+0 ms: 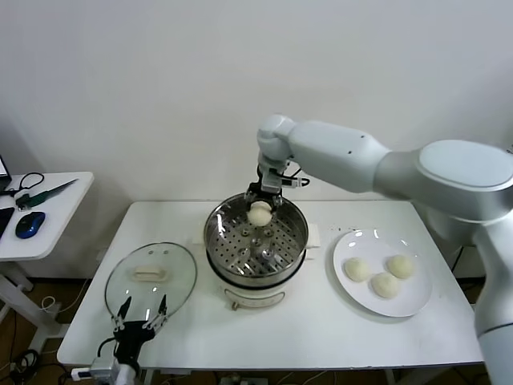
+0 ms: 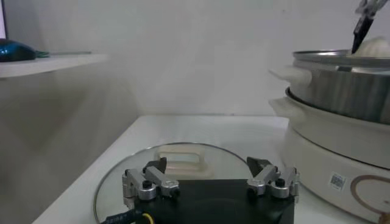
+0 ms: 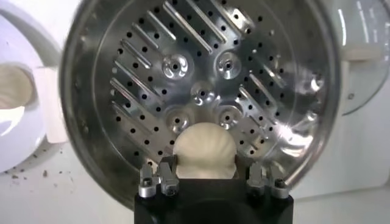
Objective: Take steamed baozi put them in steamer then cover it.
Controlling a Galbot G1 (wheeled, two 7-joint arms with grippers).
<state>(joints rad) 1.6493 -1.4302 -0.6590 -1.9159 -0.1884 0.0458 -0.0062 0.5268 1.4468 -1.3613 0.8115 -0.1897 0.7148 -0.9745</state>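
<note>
My right gripper (image 1: 261, 201) is shut on a cream-white baozi (image 1: 260, 213) and holds it over the far side of the steamer (image 1: 218, 241), above the perforated tray (image 3: 201, 85). In the right wrist view the baozi (image 3: 204, 152) sits between the fingers. Three more baozi (image 1: 385, 285) lie on the white plate (image 1: 417, 305) to the right. The glass cover (image 1: 152, 277) lies flat on the table left of the steamer, its whitish handle (image 2: 180, 162) up. My left gripper (image 1: 141, 309) waits open at the cover's near edge.
A side table (image 1: 48, 216) at the far left carries a blue mouse (image 1: 30, 224) and cables. The white table's front edge (image 1: 264, 362) runs just behind my left gripper. The steamer's white base (image 2: 332, 155) stands close to the cover.
</note>
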